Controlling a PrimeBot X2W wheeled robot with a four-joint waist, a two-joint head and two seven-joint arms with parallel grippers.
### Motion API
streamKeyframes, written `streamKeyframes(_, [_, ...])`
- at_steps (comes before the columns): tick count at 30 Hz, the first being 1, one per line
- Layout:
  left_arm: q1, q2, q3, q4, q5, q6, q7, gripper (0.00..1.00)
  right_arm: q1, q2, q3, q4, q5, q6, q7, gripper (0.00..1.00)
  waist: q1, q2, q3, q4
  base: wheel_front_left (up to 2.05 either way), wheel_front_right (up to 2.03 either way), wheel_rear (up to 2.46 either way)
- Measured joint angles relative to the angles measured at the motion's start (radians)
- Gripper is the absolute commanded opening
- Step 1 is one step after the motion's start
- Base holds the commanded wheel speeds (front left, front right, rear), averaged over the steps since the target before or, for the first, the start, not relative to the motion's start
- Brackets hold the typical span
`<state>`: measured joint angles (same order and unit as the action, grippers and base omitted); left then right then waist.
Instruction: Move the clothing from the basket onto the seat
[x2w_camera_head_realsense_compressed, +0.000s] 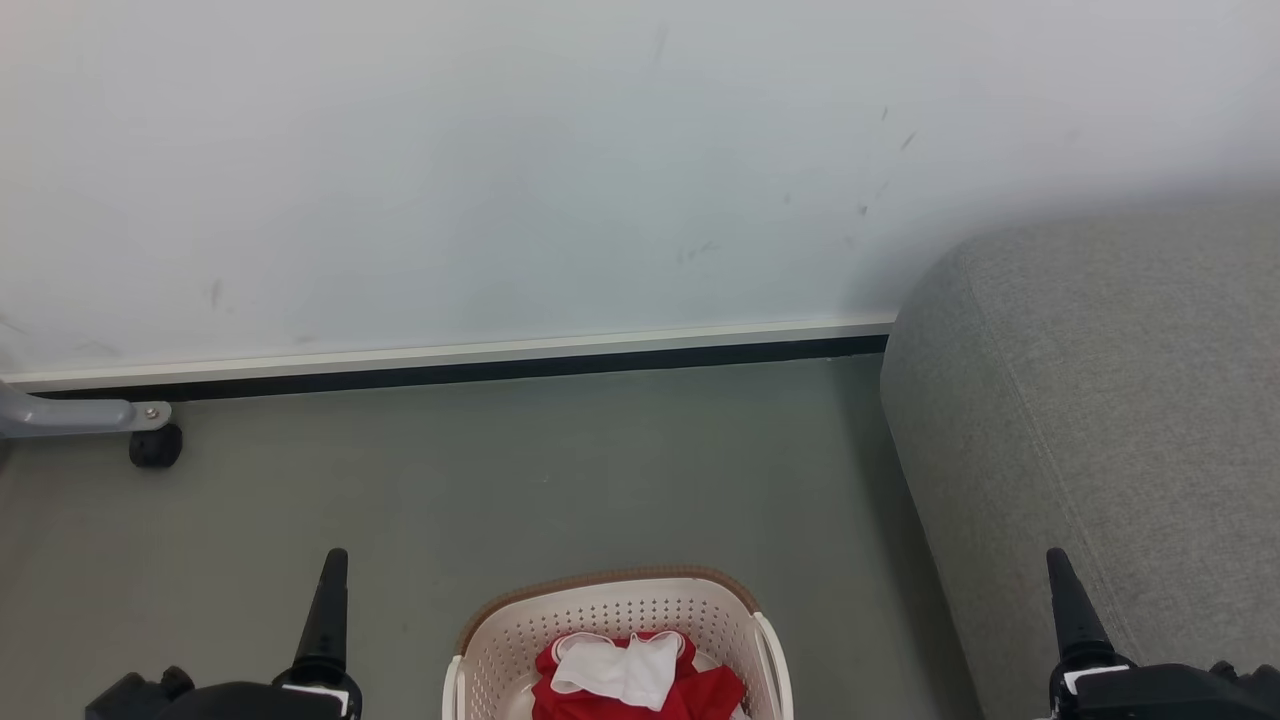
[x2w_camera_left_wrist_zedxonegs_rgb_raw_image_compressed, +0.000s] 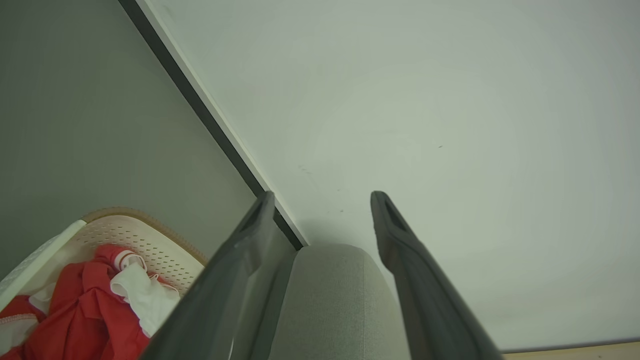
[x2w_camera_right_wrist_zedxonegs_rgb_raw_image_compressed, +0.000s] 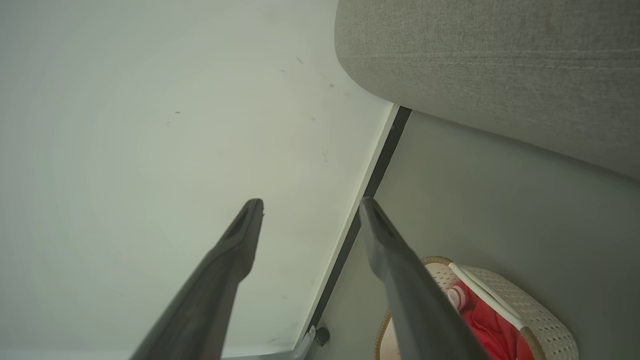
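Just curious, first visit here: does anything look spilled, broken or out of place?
Nothing really. The red and white clothes lie crumpled inside the basket, which stands upright on the floor near the sofa. The wall has only a few faint scuff marks.

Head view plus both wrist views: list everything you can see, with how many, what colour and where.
clothing: one heap, red with white, inside the basket
basket: one, cream with brown rim, on the floor, bottom centre
seat: one, grey fabric, right of the basket
floor: one, grey-green, under everything
wall: one, white, behind, dark strip at its foot
caster: one, black, on a grey leg, far left by the wall
left fingers: two, dark, apart, empty
right fingers: two, dark, apart, empty
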<state>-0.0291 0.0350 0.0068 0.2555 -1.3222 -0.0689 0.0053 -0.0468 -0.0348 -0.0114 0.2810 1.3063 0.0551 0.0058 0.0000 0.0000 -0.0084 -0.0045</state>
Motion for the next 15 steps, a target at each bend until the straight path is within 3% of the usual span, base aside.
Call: streamKeyframes(15, [0.017, 0.042, -0.05, -0.046, 0.291, 0.044, -0.053, 1.0, 0.0, -0.032, 0.093, -0.043, -0.258, -0.039, -0.055, 1.0, 0.0, 0.0, -0.006, -0.003, 0.0, 0.0, 0.0])
